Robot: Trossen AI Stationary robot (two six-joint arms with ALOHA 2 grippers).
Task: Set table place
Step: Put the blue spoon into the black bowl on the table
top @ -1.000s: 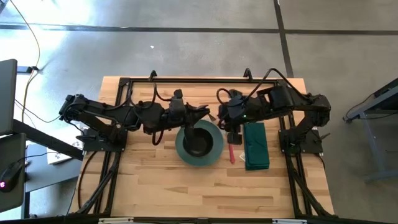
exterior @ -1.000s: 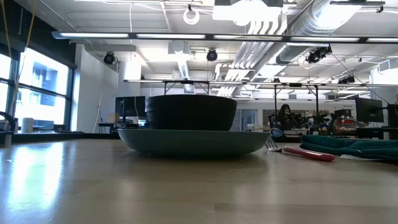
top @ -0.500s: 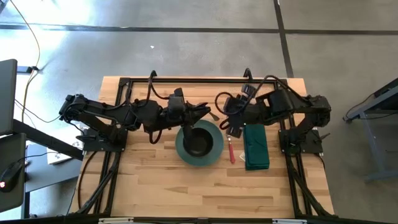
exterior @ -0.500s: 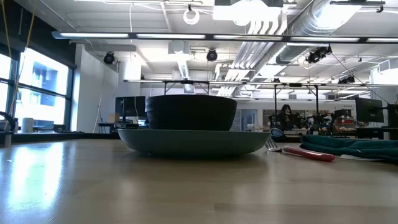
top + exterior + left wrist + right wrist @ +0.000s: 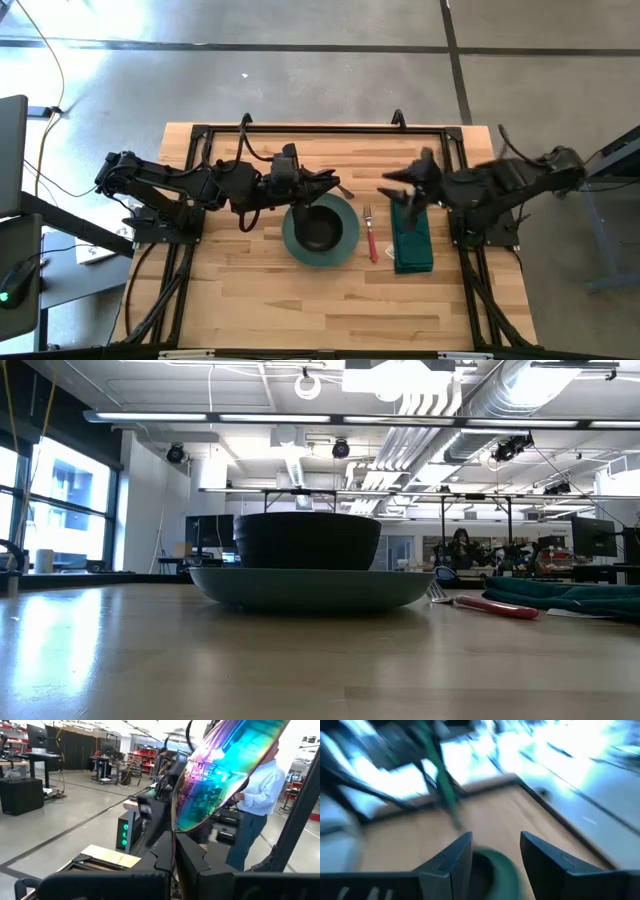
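A black bowl (image 5: 318, 228) sits in a teal plate (image 5: 345, 240) at the middle of the light-wood table (image 5: 260, 300). A red-handled fork (image 5: 371, 238) lies just right of the plate, next to a folded green napkin (image 5: 412, 238). My left gripper (image 5: 326, 184) hovers over the plate's far rim, shut on a spoon with an iridescent bowl (image 5: 220, 765). My right gripper (image 5: 396, 190) is open and empty above the napkin's far end. The low view shows the bowl (image 5: 308, 540), the plate (image 5: 310, 586) and the fork (image 5: 490, 605), but no gripper. My left gripper pinches the spoon's handle (image 5: 173, 847) between its two fingers. The fingers lie along the spoon, and the iridescent bowl sticks out beyond the fingertips. The spoon is lifted clear of the plate and the table.
Black rail frames (image 5: 300, 130) run around the table and along both arm bases. A person in a light shirt (image 5: 260, 785) stands in the room beyond the table. Bare wood lies at the table's near side (image 5: 320, 310).
My right gripper has drawn back from over the fork toward the table's right edge. The fork lies where it was beside the plate, its tines now uncovered.
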